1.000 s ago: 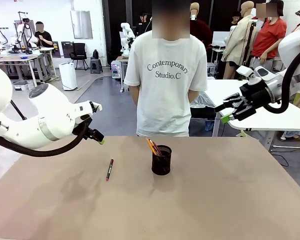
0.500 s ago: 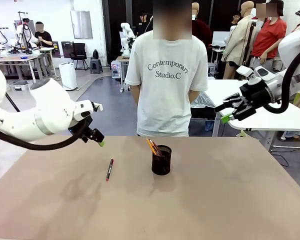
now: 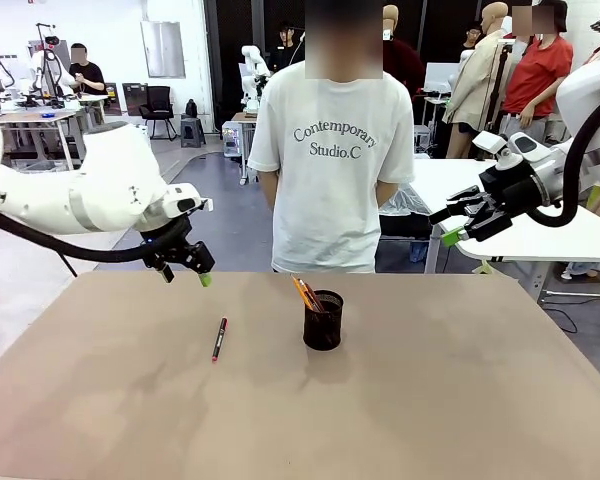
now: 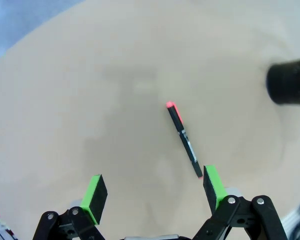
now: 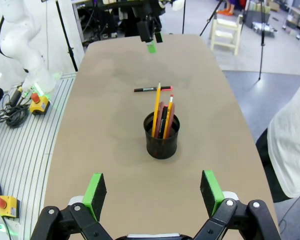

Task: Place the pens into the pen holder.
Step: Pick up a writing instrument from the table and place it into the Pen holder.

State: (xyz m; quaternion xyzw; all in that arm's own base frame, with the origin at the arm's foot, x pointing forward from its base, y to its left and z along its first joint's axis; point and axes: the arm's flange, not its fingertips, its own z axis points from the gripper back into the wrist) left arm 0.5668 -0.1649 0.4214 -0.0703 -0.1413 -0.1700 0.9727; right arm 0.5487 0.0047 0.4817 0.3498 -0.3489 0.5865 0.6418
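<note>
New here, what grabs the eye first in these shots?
A black mesh cup in the middle, pencils sticking out, and one black pen with red ends lying flat to its left. The left gripper hangs open near that pen; the right gripper, open, is raised off to the right.

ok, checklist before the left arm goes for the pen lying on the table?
1. Left gripper open: ok.
2. Black pen lying flat, nothing on it: ok.
3. Pen centred in that gripper's gap: not ok, it lies off to one side in the left wrist view.
4. Pen holder upright: ok.
5. Right gripper open, well away from the pen: ok.
</note>
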